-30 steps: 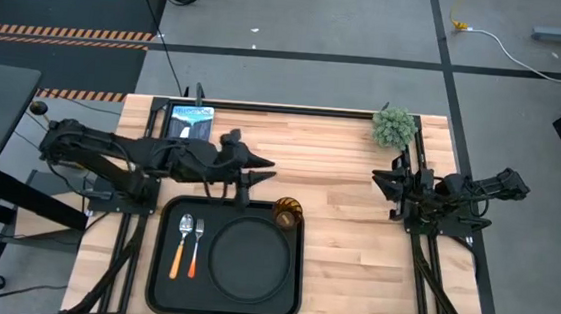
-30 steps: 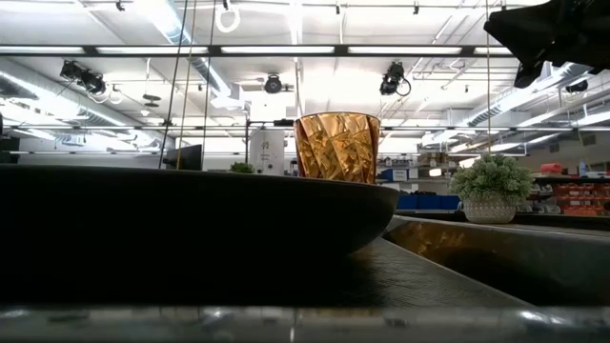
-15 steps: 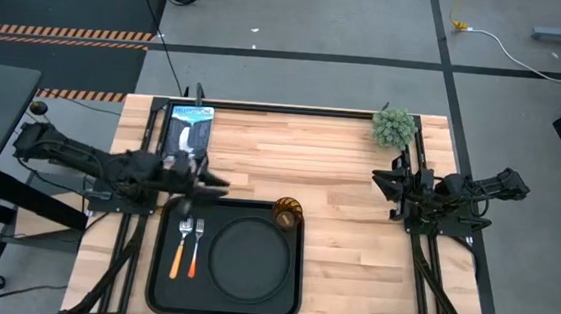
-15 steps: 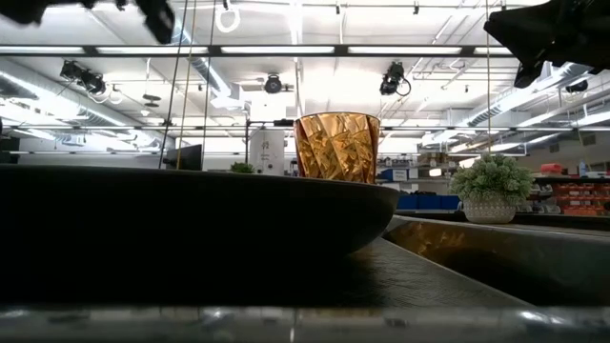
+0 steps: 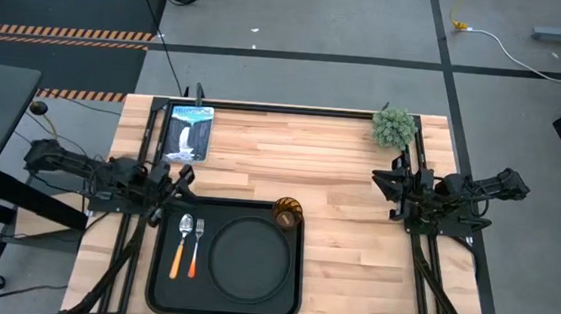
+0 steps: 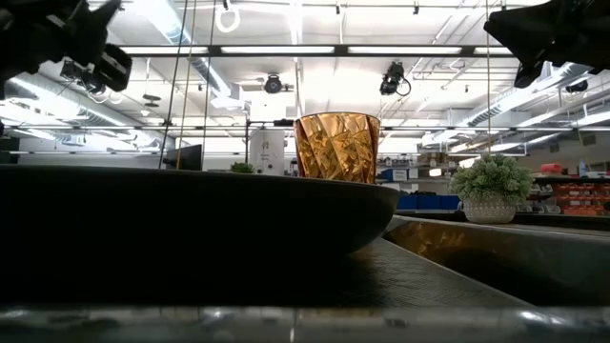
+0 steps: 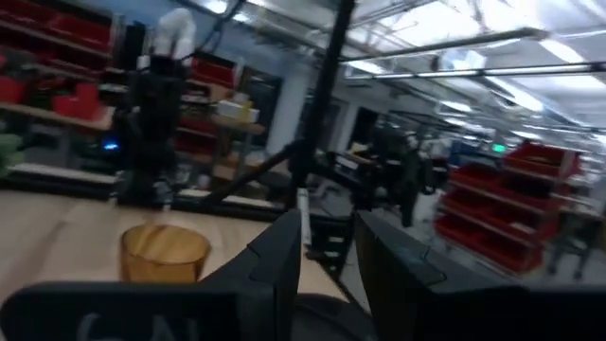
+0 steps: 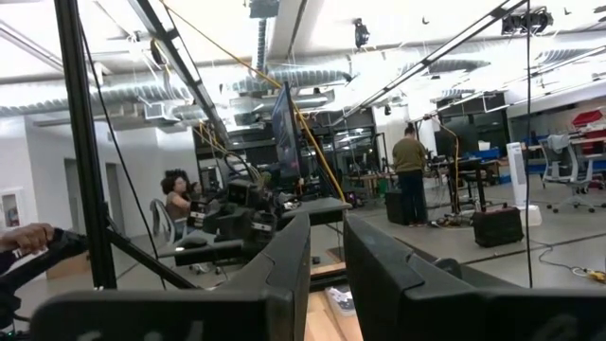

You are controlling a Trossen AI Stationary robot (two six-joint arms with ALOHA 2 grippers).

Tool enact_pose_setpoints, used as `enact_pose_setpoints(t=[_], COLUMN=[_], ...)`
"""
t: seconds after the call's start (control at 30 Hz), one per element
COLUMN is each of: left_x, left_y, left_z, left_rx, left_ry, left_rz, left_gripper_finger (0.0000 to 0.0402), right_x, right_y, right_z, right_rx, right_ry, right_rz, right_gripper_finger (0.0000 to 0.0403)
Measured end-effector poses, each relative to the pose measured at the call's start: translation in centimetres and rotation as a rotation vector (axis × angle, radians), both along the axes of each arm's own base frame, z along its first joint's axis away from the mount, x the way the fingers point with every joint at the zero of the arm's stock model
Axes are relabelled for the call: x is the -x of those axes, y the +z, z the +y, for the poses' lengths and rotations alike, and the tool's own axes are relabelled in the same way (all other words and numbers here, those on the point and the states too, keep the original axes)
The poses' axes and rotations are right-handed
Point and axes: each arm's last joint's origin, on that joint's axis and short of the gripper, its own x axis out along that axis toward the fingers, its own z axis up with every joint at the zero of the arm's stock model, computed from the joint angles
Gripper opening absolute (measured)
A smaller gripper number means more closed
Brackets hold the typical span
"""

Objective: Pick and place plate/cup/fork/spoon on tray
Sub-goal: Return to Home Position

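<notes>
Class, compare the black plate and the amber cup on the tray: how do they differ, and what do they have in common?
The plate is matte black and opaque; the cup is translucent amber. The plate is wide and flat; the cup is far narrower and stands taller than the plate's rim. The plate fills the middle of the tray; the cup stands in one of its corners. Both are round and sit on the tray.

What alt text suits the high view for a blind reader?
A large black rectangular tray on a wooden table holds a round matte black plate, a small translucent amber cup at its far right corner, and a spoon and fork left of the plate. The left gripper and right gripper sit folded at the table's sides, empty.
</notes>
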Motion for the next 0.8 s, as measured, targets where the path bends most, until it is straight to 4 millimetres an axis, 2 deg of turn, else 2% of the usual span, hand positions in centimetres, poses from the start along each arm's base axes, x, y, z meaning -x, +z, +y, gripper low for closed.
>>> enact_pose_setpoints(t=[0.17, 0.37, 0.8], left_x=[0.6, 0.9, 0.9], left_y=[-0.3, -2.0, -1.8], left_z=[0.3, 0.7, 0.9], left_rx=[-0.063, -0.089, -0.123], left_ry=[-0.070, -0.106, -0.043], left_rz=[-0.003, 0.164, 0.131], left_gripper_finger=[0.0110, 0.0110, 0.0110], right_x=[0.0, 0.0, 0.0], right_y=[0.0, 0.0, 0.0], right_z=[0.0, 0.0, 0.0], right_rx=[0.000, 0.000, 0.000], right_ry=[0.000, 0.000, 0.000], right_rz=[0.000, 0.000, 0.000], right_gripper_finger=[0.0073, 0.0073, 0.0073])
